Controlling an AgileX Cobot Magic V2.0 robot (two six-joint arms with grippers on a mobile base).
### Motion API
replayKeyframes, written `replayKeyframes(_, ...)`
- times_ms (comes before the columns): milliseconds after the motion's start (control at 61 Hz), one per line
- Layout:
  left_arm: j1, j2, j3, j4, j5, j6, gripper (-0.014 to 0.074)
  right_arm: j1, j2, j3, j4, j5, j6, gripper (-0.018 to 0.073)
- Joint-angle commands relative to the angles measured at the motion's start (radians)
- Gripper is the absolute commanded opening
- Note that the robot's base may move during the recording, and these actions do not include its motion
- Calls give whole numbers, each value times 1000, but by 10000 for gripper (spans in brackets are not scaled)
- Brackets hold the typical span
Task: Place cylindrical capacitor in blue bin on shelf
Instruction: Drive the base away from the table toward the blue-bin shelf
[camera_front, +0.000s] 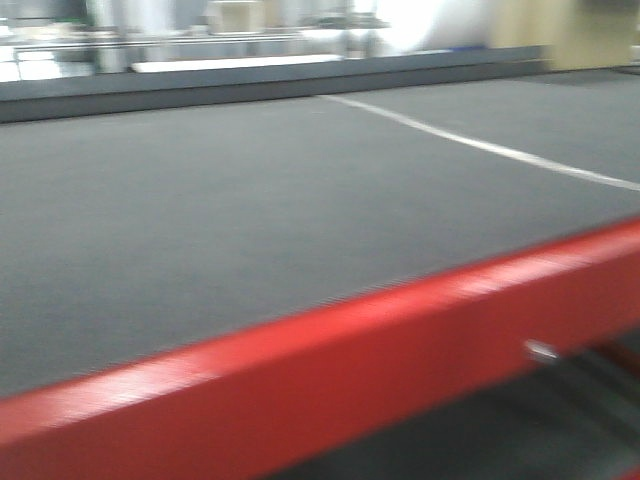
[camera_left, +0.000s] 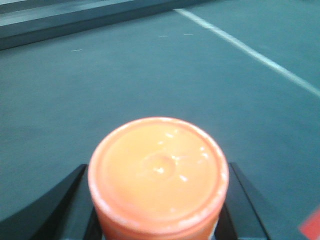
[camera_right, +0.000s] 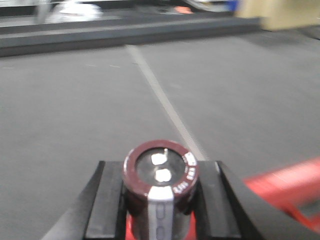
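Both grippers loaded above one dark grey mat.
One grey mat (camera_front: 250, 200) with one red front rail (camera_front: 350, 370) and one white line (camera_front: 480, 145); left gripper (camera_left: 158, 202) closed against one orange cylinder (camera_left: 158, 170), a black finger on each side; right gripper (camera_right: 159, 200) clamped on the one cylindrical capacitor (camera_right: 160, 175), upright, two pale terminals on top.
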Motion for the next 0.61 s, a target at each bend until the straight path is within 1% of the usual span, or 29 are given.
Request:
replayKeyframes(0,-9,-4,-10,-4,-14,-4,-111,4,-6,-8,-5,-24,-3,-162)
replayKeyframes(590,-9,-4,-10,-4,-14,-4,-111,4,-6,-8,-5,-24,-3,-162)
